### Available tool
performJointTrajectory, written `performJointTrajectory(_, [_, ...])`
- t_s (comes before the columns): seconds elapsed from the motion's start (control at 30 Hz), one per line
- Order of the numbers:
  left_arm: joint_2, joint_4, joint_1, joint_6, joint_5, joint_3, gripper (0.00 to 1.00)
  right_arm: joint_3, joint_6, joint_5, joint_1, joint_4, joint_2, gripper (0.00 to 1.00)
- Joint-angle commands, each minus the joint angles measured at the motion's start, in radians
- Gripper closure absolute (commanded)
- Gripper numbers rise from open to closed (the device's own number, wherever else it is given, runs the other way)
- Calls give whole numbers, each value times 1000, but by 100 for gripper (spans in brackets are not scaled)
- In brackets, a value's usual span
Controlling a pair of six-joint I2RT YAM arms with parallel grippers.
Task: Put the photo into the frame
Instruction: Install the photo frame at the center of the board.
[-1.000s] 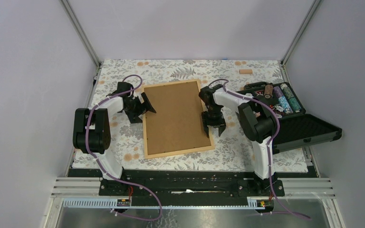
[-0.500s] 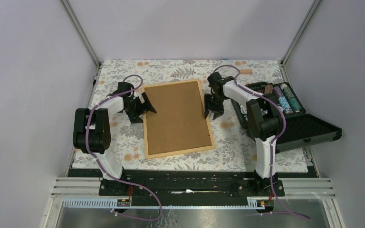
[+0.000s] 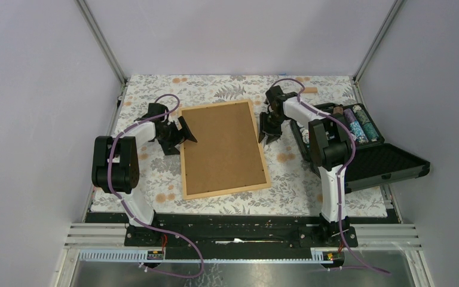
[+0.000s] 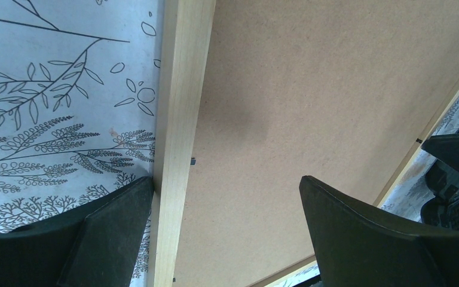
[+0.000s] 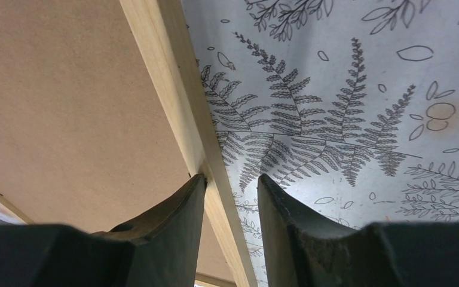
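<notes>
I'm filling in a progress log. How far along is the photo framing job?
Done: the frame lies face down with the backing board seated in it; no photo shows, so whether it is underneath cannot be told. In hand: the right gripper straddles the right rail, jaws not yet shut on it; the left gripper, open, straddles the left rail. Left: probably securing the board and turning the frame over.

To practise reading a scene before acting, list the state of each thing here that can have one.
frame: lying flat on the table, back side up.
backing board: lying inside the frame, covering its back.
left gripper: open wide, astride the frame's left rail.
right gripper: open narrowly, astride the frame's right rail, not clamped.
black case: open, lid laid flat.
photo: not in view.
</notes>
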Motion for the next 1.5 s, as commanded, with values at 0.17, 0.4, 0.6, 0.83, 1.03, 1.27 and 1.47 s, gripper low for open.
performJointTrajectory(0.17, [50, -11, -11, 10, 18, -33, 2, 30, -17, 14, 13, -6, 49, 55])
performJointTrajectory(0.4, [49, -9, -11, 9, 24, -34, 2, 12, -3, 35, 33, 10, 72, 55])
performJointTrajectory(0.6, [48, -8, -11, 7, 26, -35, 1, 12, 18, 73, 72, 10, 86, 55])
performJointTrajectory(0.83, [45, -3, -11, 3, 31, -41, 2, 6, 84, 160, 110, 8, 131, 55])
performJointTrajectory(1.03, [44, -2, -12, 3, 36, -42, 2, 75, 72, 294, 144, -67, 201, 56])
performJointTrajectory(1.27, [36, -5, -11, 7, 27, -42, 1, 119, 28, 2, 80, -4, 62, 40])
performJointTrajectory(1.47, [31, -9, -11, 12, 18, -40, 2, 220, 1, -19, -12, -16, 77, 41])
